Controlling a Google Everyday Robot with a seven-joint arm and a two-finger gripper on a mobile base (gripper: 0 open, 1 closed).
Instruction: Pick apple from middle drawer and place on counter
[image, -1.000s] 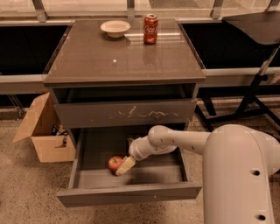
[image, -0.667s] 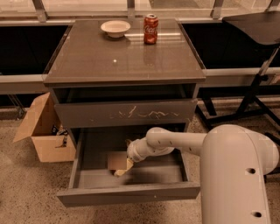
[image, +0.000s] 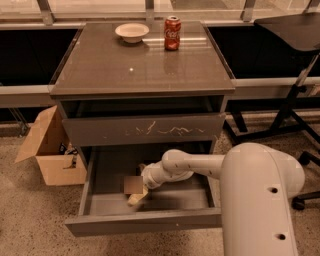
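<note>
The middle drawer (image: 145, 222) is pulled out, with a plain dark-grey front. My gripper (image: 135, 192) is down inside it, left of centre, at the end of my white arm (image: 190, 165), which reaches in from the right. The gripper covers the spot on the drawer floor beneath it. The apple is hidden; no red shows around the gripper. The counter (image: 140, 70) is the glossy grey-brown top of the cabinet, above the drawers.
A red Coca-Cola can (image: 172, 33) and a white bowl (image: 132, 32) stand at the back of the counter. A closed drawer front with white scratches (image: 145, 130) overhangs the open drawer. An open cardboard box (image: 50, 150) sits on the floor at the left, and a chair base (image: 290, 120) at the right.
My gripper has moved left and down over the apple. The apple showed beside the gripper one second ago and is now covered.
</note>
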